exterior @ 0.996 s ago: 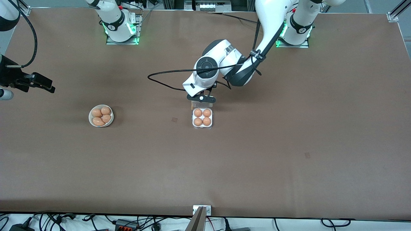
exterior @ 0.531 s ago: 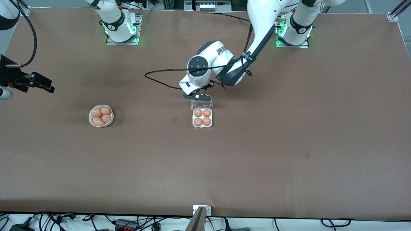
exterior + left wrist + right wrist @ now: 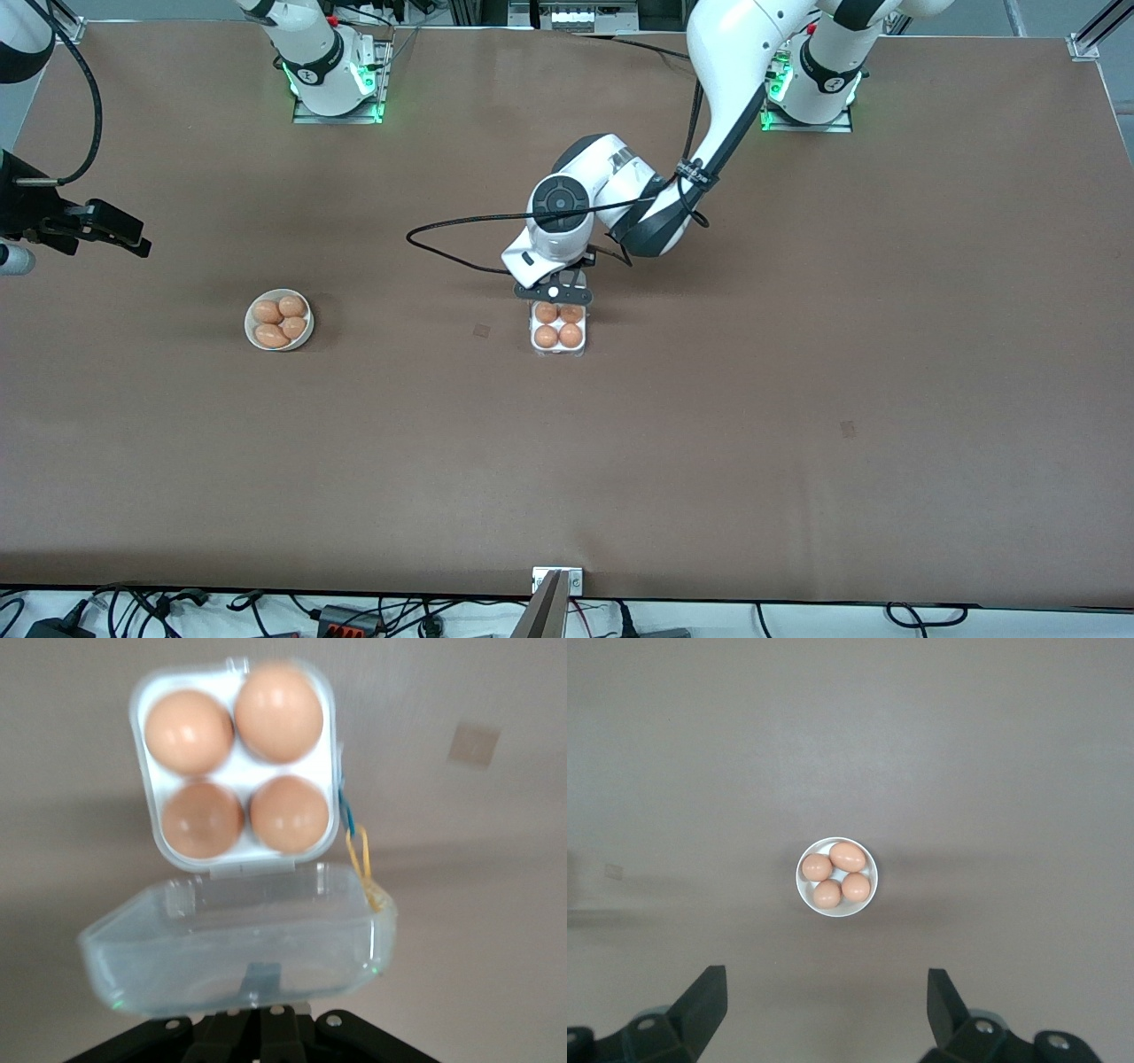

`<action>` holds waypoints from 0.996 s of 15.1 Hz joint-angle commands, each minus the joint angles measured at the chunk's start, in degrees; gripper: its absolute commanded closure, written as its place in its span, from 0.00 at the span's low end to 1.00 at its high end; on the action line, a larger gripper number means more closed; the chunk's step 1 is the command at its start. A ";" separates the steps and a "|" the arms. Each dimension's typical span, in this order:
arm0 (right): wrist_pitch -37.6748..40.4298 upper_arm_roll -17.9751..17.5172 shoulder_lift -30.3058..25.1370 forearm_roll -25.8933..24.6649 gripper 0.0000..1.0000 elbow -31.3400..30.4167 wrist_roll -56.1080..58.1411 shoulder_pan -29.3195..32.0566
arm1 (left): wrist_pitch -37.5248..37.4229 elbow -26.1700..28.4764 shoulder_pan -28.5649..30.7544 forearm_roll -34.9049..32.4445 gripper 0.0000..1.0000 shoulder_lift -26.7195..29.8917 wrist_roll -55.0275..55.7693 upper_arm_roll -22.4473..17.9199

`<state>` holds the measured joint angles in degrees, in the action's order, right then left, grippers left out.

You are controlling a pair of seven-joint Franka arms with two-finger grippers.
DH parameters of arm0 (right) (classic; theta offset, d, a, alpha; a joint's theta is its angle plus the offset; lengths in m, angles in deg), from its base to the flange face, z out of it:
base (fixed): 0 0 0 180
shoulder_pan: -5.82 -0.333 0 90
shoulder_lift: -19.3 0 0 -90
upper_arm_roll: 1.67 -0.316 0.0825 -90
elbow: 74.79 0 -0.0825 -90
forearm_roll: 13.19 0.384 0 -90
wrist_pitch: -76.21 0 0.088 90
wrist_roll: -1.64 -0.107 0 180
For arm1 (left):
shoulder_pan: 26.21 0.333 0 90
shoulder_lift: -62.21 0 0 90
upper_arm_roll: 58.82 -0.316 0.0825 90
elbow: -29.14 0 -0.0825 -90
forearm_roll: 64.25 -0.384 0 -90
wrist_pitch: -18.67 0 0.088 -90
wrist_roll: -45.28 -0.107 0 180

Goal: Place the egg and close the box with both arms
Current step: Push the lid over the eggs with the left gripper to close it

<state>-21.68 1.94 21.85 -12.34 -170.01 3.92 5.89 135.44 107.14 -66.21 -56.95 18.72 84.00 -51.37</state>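
Probably a lab: bolted arm bases (image 3: 335, 84), cables (image 3: 354, 611).

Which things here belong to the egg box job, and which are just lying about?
In the job: the box with four eggs, its lid half raised at the left gripper; right gripper waiting above the bowl.
Lying about: bowl of spare eggs, cables along the table edge.

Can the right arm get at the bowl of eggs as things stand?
Probably yes: the right gripper hangs open above the bowl, and nothing lies between them. The left gripper is at the box.

brown table (image 3: 797, 354), box (image 3: 558, 335) (four eggs), bowl (image 3: 278, 320)
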 commanded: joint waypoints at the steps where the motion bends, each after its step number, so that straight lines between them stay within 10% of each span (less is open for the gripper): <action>1: 0.60 -0.89 -0.70 -0.94 0.00 -0.06 0.98 0.64 | -0.67 -5.12 2.03 -1.06 1.00 -1.78 -1.01 -0.06; 15: 0.60 -0.98 -0.88 -1.37 0.00 0.55 0.89 0.64 | 7.07 -10.85 3.00 -1.06 1.00 -8.55 -2.60 -3.93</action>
<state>-21.68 1.86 21.81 -12.45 -169.92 4.10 5.89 142.91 98.63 -63.09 -57.13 11.22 82.07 -55.06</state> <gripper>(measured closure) 0.000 0.991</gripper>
